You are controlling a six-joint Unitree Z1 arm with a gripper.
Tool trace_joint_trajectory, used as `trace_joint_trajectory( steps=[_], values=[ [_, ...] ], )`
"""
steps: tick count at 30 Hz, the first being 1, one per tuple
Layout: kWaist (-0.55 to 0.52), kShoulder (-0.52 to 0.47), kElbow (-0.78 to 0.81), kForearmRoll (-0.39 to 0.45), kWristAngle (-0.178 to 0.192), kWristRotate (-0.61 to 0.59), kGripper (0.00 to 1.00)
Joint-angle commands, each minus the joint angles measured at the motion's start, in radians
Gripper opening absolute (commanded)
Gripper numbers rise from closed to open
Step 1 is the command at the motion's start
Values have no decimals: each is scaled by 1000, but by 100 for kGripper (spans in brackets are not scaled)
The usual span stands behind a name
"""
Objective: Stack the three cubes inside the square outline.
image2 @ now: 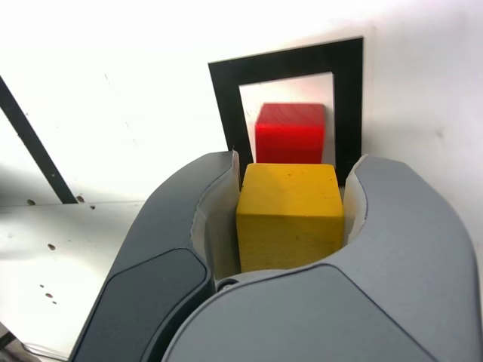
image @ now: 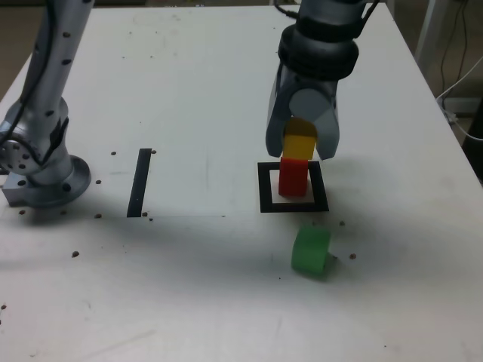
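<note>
The claw [image: 304, 143] is closed on the yellow cube [image2: 290, 217], which is held between its two curved fingers, one on either side. The yellow cube is carried over the square outline [image: 266, 188], and its lower edge is seen right at the top of the red cube [image: 293, 178] in the exterior view; whether the two are touching cannot be told. The red cube is set on the pale centre of the outline, enclosed by the black frame. The green cube [image: 310, 250] is left outside, on the near side of the frame in the exterior view, turned at an angle on the white table [image: 204, 302]. A straight black strip [image: 139, 183] is seen well apart, to the exterior view's left of the outline.
</note>
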Motion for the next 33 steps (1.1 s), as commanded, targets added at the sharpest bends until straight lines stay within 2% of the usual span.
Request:
trace_joint_trajectory(
  steps=[1, 9, 33],
  values=[
    [11, -11, 26, -29, -7, 5, 28],
    [28, -8, 66, -82, -14, 11, 28],
    [36, 8, 109, -129, -37, 32, 28]
  ],
)
